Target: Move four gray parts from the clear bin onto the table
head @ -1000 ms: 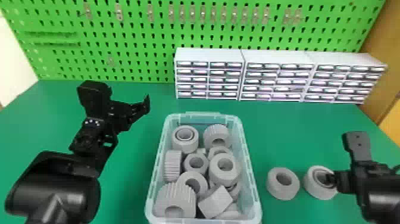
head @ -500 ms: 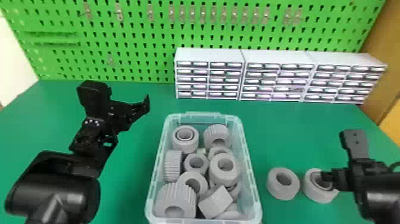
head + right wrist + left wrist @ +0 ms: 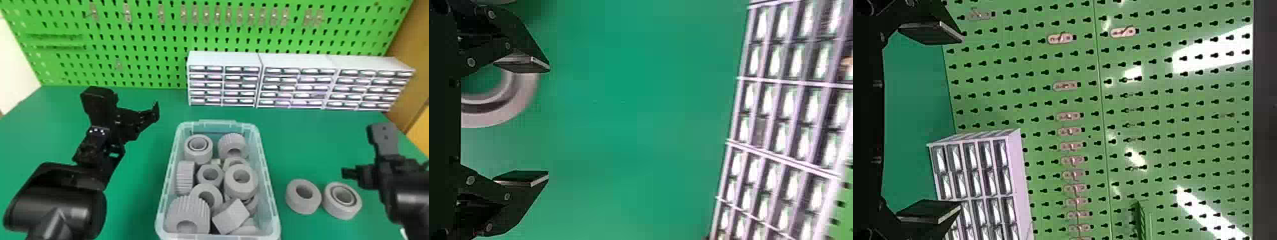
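In the right wrist view, my right claw (image 3: 548, 121) is standing spread and empty, with a lined gray ring (image 3: 524, 100) lying close to one finger. In the left wrist view, my left claw (image 3: 961, 121) is also gaping on nothing, facing the pegboard (image 3: 1133, 110) and drawer cabinets (image 3: 1024, 185).

In the head view, I'm seeing the clear bin (image 3: 268, 191) sitting on the desk (image 3: 143, 207). Right of the bin, the lined gray ring and a plain gray ring (image 3: 301, 206) are resting side by side, so I'm reckoning on two more. I'm expecting light, stiff, sturdy parts, the smooth ones possibly slipping. Inside the bin, I'm favoring the thick ring (image 3: 241, 193) sitting high, gripping across its outer wall. Neighboring parts are crowding my fingers there, and the bin's right wall is standing close. Behind the bin, the cabinets are keeping well apart.
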You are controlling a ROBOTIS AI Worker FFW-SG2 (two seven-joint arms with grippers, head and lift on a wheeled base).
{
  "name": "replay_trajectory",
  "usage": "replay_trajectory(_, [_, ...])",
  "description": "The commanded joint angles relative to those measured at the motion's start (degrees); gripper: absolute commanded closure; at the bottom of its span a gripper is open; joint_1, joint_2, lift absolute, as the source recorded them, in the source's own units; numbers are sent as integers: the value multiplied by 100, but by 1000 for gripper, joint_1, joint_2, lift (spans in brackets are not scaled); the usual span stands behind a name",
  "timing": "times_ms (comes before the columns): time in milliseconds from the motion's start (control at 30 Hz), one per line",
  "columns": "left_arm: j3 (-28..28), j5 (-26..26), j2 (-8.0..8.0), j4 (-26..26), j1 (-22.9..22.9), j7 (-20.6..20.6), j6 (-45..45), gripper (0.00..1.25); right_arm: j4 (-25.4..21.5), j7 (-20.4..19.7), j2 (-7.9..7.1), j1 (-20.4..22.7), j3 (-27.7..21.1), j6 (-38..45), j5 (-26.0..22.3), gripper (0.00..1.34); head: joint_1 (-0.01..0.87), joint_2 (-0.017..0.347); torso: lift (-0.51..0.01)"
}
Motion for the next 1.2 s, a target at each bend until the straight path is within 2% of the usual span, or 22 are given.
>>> replay_trajectory(0, [18, 1, 0, -23, -5, 0, 0, 113, -230, 0, 0, -278, 174, 302, -46, 495, 678, 34, -50])
replay_trajectory(200, [18, 1, 0, -23, -5, 0, 0, 113, -432, 0, -9, -595, 560, 566, -151, 493, 678, 34, -50])
replay_trajectory(567, [18, -8, 0, -23, 3, 0, 0, 113, -388, 0, 35, -1017, 1281, 742, -318, 493, 678, 34, -50])
replay_trajectory(767, [36, -8, 0, -23, 12, 0, 0, 113, -186, 0, 43, -1298, 1817, 865, -564, 492, 678, 34, -50])
replay_trajectory(900, [53, 1, 0, -23, 12, 0, 0, 111, 8, 0, 123, -1535, 2177, 900, -696, 496, 678, 34, -50])
replay_trajectory(1167, [80, 19, 0, -14, 3, 0, 0, 113, 403, 0, 158, -1983, 2872, 909, -1065, 496, 678, 34, -50])
